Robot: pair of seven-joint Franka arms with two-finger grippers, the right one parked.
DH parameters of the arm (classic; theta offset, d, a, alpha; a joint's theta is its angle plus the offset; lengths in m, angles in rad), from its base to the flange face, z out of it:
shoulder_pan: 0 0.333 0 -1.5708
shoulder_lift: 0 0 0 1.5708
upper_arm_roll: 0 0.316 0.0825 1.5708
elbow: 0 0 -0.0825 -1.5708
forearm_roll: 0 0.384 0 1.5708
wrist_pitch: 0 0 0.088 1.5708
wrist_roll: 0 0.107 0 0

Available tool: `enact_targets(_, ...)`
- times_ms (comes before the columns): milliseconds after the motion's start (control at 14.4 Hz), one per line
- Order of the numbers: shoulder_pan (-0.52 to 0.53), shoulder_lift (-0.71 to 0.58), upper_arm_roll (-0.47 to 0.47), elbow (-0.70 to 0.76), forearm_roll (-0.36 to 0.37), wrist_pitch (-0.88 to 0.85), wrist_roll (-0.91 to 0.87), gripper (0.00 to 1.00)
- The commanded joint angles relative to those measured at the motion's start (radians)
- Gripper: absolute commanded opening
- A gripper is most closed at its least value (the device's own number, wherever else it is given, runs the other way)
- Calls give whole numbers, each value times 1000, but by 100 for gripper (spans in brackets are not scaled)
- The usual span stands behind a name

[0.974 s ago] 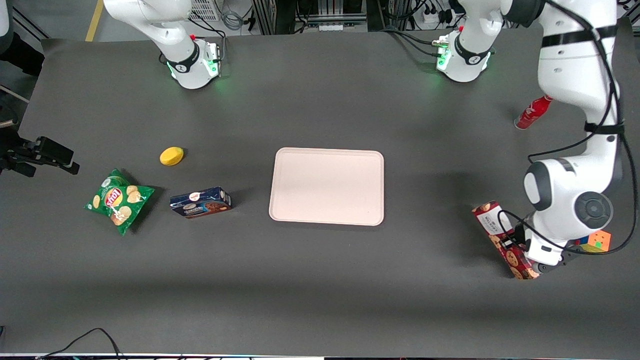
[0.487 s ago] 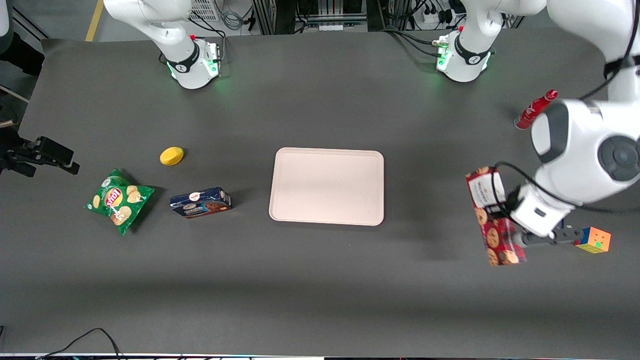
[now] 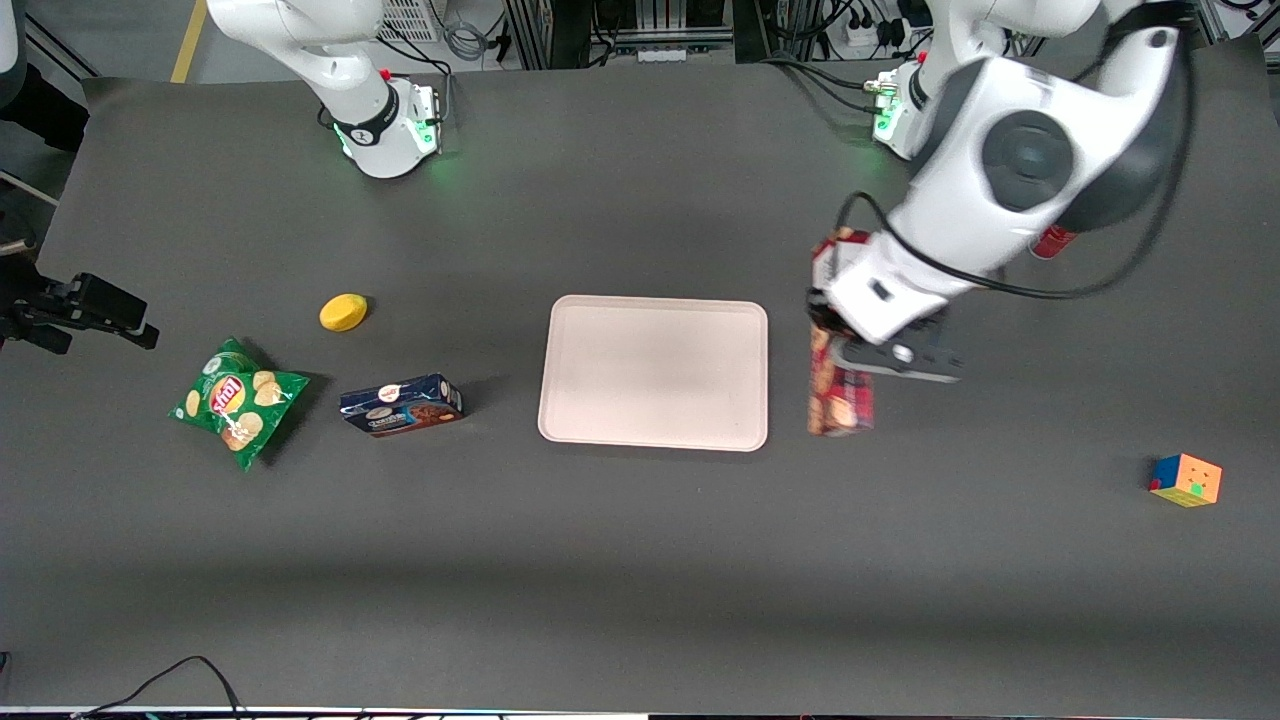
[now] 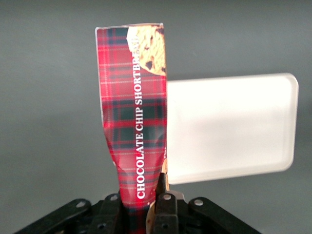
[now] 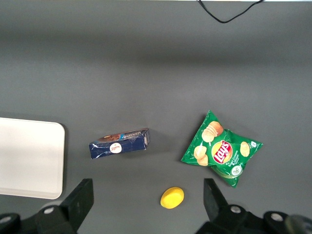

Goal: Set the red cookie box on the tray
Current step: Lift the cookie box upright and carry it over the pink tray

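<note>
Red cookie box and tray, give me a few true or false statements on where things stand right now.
1. The claw is shut on the red cookie box. True.
2. The red cookie box lies flat on the tray. False: it is held up beside the tray, not on it.
3. The tray holds a blue cookie box. False: that box lies on the table.
4. A colour puzzle cube sits toward the working arm's end. True.

- Working left arm (image 3: 1010,170): glossy white rounded shell, dark grey round joint caps.
- Black cable loops along it.
- Gripper (image 3: 850,345): white block, black fingers with small screws.
- Base glows green.
</note>
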Motion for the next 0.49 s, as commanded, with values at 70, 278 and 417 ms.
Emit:
enact_targets(70, -14, -31, -61, -174, 17, 129, -19, 0)
enact_targets(278, -17, -50, -81, -344, 19, 356, -42, 0)
enact_targets(417, -42, -42, -95, -429, 30, 511, -126, 0)
